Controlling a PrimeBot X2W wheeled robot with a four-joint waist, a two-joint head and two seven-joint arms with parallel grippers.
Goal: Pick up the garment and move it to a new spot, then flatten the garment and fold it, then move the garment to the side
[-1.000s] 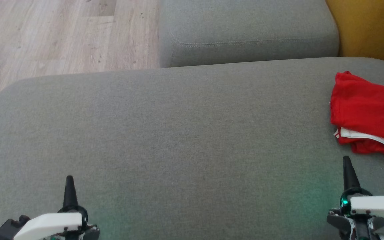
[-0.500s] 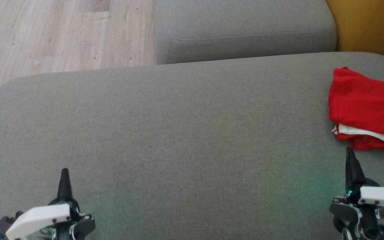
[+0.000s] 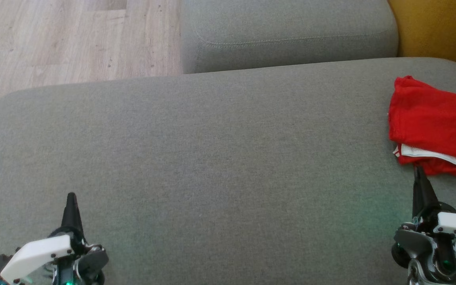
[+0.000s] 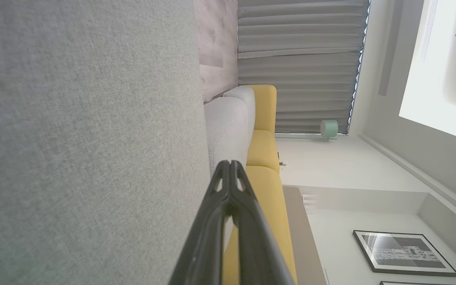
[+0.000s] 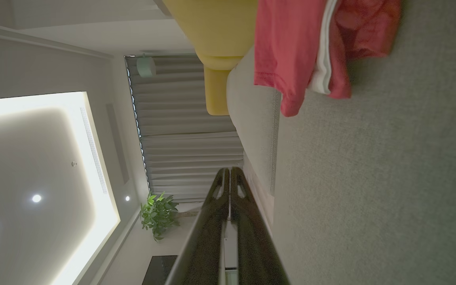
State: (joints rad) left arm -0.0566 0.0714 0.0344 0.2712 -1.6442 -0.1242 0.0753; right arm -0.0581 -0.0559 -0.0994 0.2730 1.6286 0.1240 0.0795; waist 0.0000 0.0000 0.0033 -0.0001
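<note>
— Where is the garment now?

— The red garment lies as a folded bundle at the right edge of the big grey cushion, closer to its far right corner. A white band shows along the near side of the bundle.

— And the right hand, does it hold the cloth?

— No. The right hand is at the near right corner of the cushion, and its two dark fingers are pressed together with nothing between them. The tip points at the near side of the garment. In the right wrist view I see bare grey fabric between the fingertips and the red cloth, so they are apart.

— What about the other one?

— The left hand is by the near edge, toward the near left corner, well apart from the garment. Its fingers are also closed against each other, and it carries nothing.

— What is around the cushion?

— Behind its far edge stands a second cushion of the same grey. Beyond the far left corner is wooden floor.
</note>
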